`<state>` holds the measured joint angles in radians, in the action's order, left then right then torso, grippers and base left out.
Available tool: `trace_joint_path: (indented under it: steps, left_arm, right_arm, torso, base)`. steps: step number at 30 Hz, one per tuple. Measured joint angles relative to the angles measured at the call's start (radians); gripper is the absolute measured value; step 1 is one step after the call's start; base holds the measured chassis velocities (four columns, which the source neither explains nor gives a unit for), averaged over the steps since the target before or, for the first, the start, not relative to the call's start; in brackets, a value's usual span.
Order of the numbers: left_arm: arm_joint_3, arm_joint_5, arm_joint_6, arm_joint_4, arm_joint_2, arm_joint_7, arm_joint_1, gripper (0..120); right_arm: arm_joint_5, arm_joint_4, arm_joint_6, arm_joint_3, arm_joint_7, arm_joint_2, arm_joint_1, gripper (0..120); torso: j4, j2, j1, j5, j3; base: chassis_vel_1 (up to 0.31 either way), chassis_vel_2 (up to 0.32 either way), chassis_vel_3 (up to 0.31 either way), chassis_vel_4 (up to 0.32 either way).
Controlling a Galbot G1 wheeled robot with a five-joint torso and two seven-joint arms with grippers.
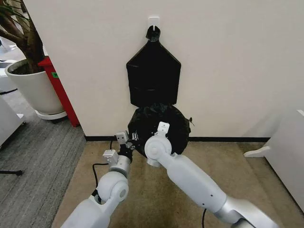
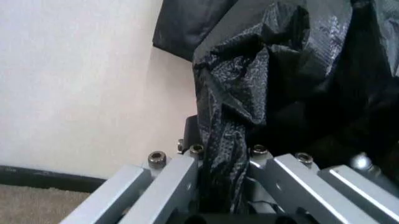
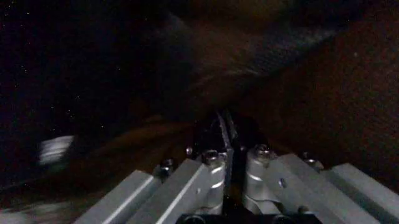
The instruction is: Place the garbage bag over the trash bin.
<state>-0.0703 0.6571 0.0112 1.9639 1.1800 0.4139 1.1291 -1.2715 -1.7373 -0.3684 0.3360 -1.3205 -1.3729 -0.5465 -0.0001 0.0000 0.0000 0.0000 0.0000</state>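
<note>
The garbage bag (image 1: 159, 124) is a crinkly black mound low against the wall, just under a hanging bundle. Its folds cover the trash bin, which is hidden. My left gripper (image 2: 221, 140) is at the bag's left edge, and its fingers (image 2: 181, 177) are shut on a bunched fold of the black plastic (image 2: 249, 84). In the head view the left gripper (image 1: 131, 141) touches the bag's lower left side. My right gripper (image 3: 225, 128) reaches into the bag from the front, in near darkness, shut on a thin sheet of the black film.
A flat black bundle of bags (image 1: 153, 76) hangs from a white wall hook (image 1: 153, 21). A large white plant pot (image 1: 31, 88) and a red stand (image 1: 59, 90) are at the left. White furniture (image 1: 289, 156) stands on the right. A black cable (image 1: 97, 167) lies on the carpet.
</note>
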Motion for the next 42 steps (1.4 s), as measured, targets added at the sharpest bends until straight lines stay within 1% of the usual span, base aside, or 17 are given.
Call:
trace_joint_path:
  steps: [6,11,18,21,24,26,29,31,33,37,42]
  left_arm:
    - [0.005,-0.012,-0.002,0.002,-0.001,-0.010,0.011,3]
    - [0.006,-0.023,-0.007,0.023,-0.009,-0.019,0.024,3]
    - [0.005,-0.024,-0.007,0.041,-0.008,-0.019,0.031,3]
    - [0.006,-0.024,-0.007,0.041,-0.004,-0.019,0.032,3]
    - [0.007,-0.025,-0.008,0.033,0.003,-0.015,0.029,3]
    - [0.007,-0.025,-0.008,0.031,0.004,-0.013,0.027,3]
    - [0.006,-0.019,-0.008,0.024,0.006,0.000,0.024,3]
    - [0.005,-0.018,-0.008,0.024,0.006,0.001,0.024,3]
    - [0.000,-0.015,-0.008,0.024,0.004,0.005,0.025,3]
    - [-0.004,-0.014,-0.007,0.030,0.002,0.006,0.030,3]
    - [-0.005,-0.012,-0.004,0.045,0.001,0.009,0.035,3]
  right_arm:
    - [0.027,0.076,0.001,-0.031,0.026,-0.046,0.033,0]
    - [0.062,0.215,-0.003,-0.082,0.075,-0.110,0.047,0]
    - [0.102,0.303,-0.007,-0.121,0.147,-0.116,0.045,0]
    - [0.101,0.296,-0.006,-0.123,0.148,-0.111,0.043,0]
    - [0.074,0.221,0.000,-0.100,0.114,-0.096,0.035,0]
    - [0.066,0.204,0.001,-0.093,0.105,-0.093,0.033,0]
    - [0.029,0.128,0.006,-0.060,0.059,-0.081,0.024,0]
    - [0.023,0.119,0.006,-0.057,0.053,-0.077,0.021,0]
    - [0.016,0.101,0.006,-0.052,0.047,-0.058,0.009,0]
    - [0.032,0.101,0.001,-0.053,0.059,-0.028,-0.007,0]
    - [0.073,0.165,-0.025,-0.081,0.098,-0.005,-0.016,0]
  torso:
    - [0.0001,0.000,0.000,-0.0001,0.000]
    - [0.0003,0.000,0.000,0.0000,0.000]
    - [0.0000,0.000,0.000,0.0001,0.000]
    - [0.0001,0.000,0.000,0.0001,0.000]
    - [0.0000,0.000,0.000,0.0000,0.000]
    - [0.0000,0.000,0.000,0.0001,0.000]
    - [0.0003,0.000,0.000,0.0001,0.000]
    - [0.0004,0.000,0.000,0.0001,0.000]
    - [0.0003,0.000,0.000,0.0001,0.000]
    - [0.0000,0.000,0.000,0.0001,0.000]
    - [0.0000,0.000,0.000,0.0001,0.000]
  base:
    - [0.000,0.000,0.000,0.000]
    - [0.000,0.000,0.000,0.000]
    - [0.000,0.000,0.000,0.000]
    - [0.000,0.000,0.000,0.000]
    - [0.000,0.000,0.000,0.000]
    - [0.000,0.000,0.000,0.000]
    - [0.000,0.000,0.000,0.000]
    - [0.000,0.000,0.000,0.000]
    - [0.000,0.000,0.000,0.000]
    - [0.000,0.000,0.000,0.000]
    - [0.000,0.000,0.000,0.000]
